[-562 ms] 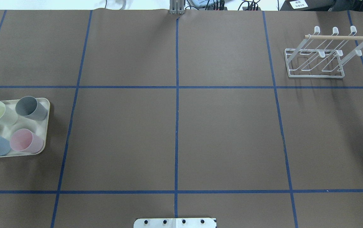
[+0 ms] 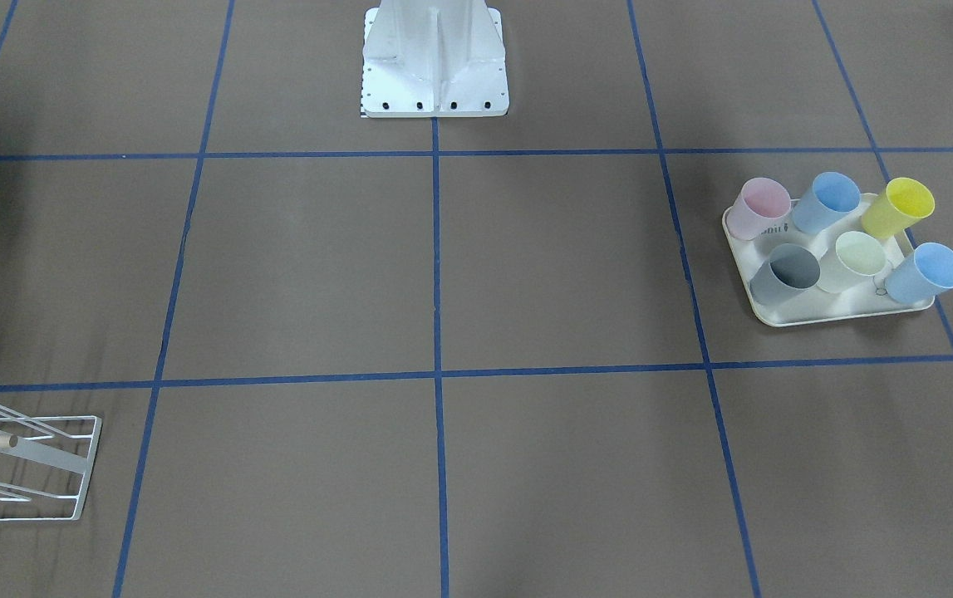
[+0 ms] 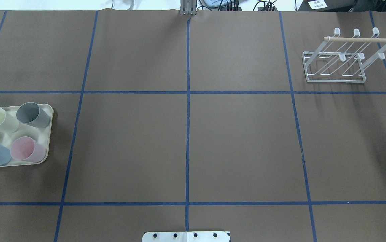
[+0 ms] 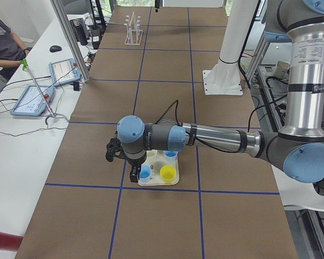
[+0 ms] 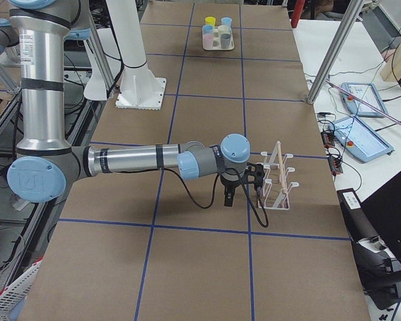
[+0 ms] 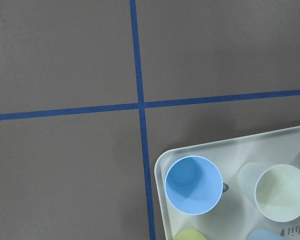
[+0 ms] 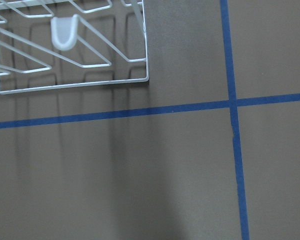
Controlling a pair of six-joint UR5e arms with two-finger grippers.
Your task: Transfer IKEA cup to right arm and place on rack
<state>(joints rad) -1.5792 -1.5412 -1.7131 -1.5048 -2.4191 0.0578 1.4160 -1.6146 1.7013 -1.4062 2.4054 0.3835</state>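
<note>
Several pastel IKEA cups stand on a cream tray (image 2: 842, 316): pink (image 2: 761, 208), grey (image 2: 785, 272), yellow (image 2: 900, 208), pale green (image 2: 854, 260) and two blue. The left wrist view looks straight down on a blue cup (image 6: 193, 185) at the tray's corner. My left gripper (image 4: 134, 174) hangs over the tray's edge; it is open. The white wire rack (image 3: 342, 55) with its wooden dowel stands at the far right with nothing on its prongs. My right gripper (image 5: 228, 196) hovers just beside the rack (image 5: 275, 177); it is open too.
The robot's white base (image 2: 434, 75) stands at the middle of the table's near side. Blue tape lines divide the brown table. A side bench with tablets (image 4: 35, 97) and a seated person (image 4: 0, 43) runs along the far edge.
</note>
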